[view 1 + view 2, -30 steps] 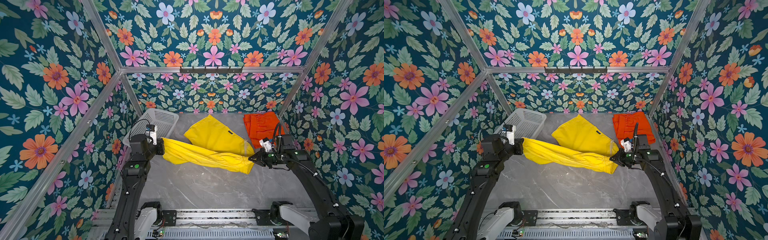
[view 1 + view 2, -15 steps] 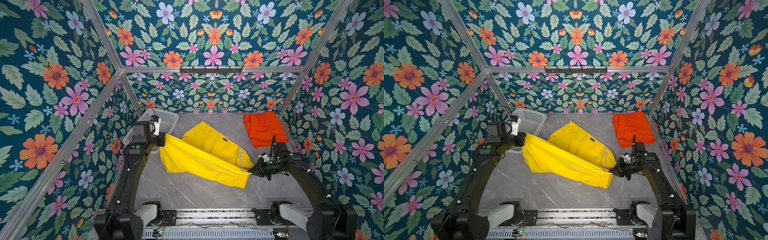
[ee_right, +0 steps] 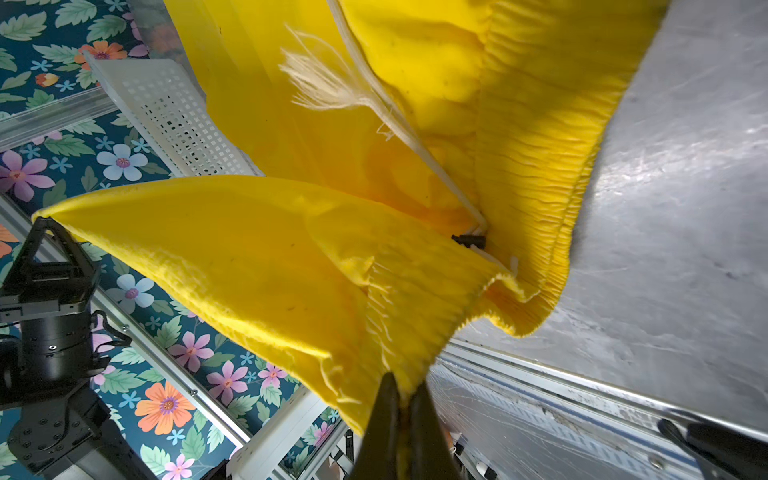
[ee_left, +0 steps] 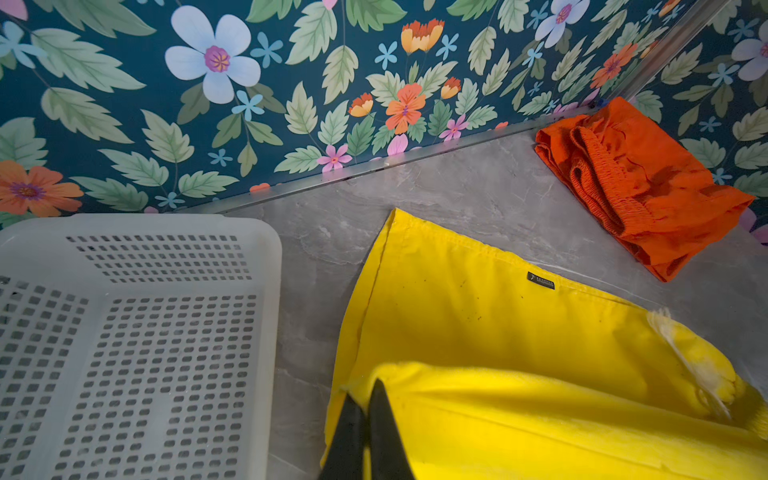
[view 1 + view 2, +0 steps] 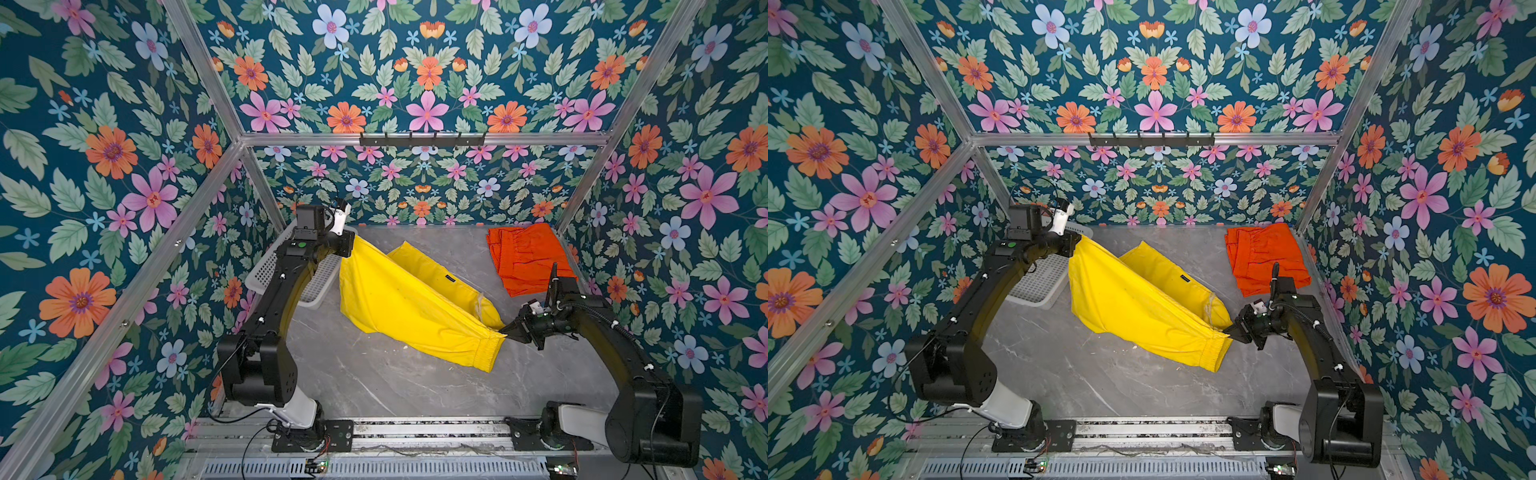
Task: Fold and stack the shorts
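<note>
So, Ben, what have the arms got hold of?

Well, Ana, the left pincer (image 4: 365,397) is clamped together on a leg-hem corner of the bright yellow thin-fabric shorts (image 5: 399,299), raised just beside the white perforated plastic basket (image 5: 266,270). The right pincer (image 3: 401,392) is pinched shut on the end of the gathered elastic waistband (image 5: 488,351), low near the grey marble-look bench (image 5: 374,374). The gripped leg slopes between them, and the other leg lies flat on the bench behind it.

And the second pair?

Bright orange shorts (image 5: 525,259), bunched and roughly folded in the far right corner, apart from the yellow ones.

How would you finish this fold well, then?

My guess is that one leg goes over the other. I'd hold the cloth taut between both pincers and carry them across together, so hem meets hem and waistband meets waistband. Lower the left side clear of the basket rim, or the fabric may snag. Mind the frayed pale drawstring (image 3: 328,89): it hangs loose and should end up inside the fold. Let go only once the fabric lies flat.
</note>
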Controlling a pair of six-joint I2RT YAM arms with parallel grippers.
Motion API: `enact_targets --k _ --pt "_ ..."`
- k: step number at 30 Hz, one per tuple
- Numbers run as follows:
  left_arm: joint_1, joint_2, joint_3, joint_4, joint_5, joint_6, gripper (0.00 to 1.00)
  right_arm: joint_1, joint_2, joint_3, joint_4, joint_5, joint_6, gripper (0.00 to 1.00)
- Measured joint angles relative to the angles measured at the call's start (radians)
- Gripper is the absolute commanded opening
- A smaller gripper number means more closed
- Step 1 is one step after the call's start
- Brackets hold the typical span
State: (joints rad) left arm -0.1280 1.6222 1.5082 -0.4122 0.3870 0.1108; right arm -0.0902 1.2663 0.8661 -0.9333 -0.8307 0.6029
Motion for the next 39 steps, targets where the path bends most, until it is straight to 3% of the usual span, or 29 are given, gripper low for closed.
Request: enact_targets --k 12,16,19,22,27,32,39 --pt "-0.093 0.276 0.220 0.019 -0.046 0.018 0.00 -0.032 0.130 -0.012 0.084 0.001 0.017 0.01" --pt "-0.122 0.388 0.304 0.026 -0.054 0.014 0.02 -0.068 0.151 -0.035 0.110 0.006 0.019 0.14" --pt "-0.140 0.486 0.372 0.026 -0.076 0.003 0.21 -0.105 0.142 -0.047 0.122 0.027 0.027 0.34" --pt "-0.148 0.576 0.450 0.010 -0.104 -0.013 0.46 -0.112 0.100 -0.020 0.125 0.056 0.044 0.43" --pt "-0.149 0.594 0.520 -0.021 -0.131 -0.060 0.50 -0.113 -0.034 0.099 0.103 0.160 0.047 0.53" --pt "-0.153 0.430 0.418 -0.005 -0.155 -0.089 0.47 0.021 -0.134 0.183 0.091 0.288 0.038 0.53" --pt "-0.205 0.193 0.003 0.101 -0.101 -0.166 0.45 0.344 -0.029 0.152 0.231 0.339 0.054 0.52"
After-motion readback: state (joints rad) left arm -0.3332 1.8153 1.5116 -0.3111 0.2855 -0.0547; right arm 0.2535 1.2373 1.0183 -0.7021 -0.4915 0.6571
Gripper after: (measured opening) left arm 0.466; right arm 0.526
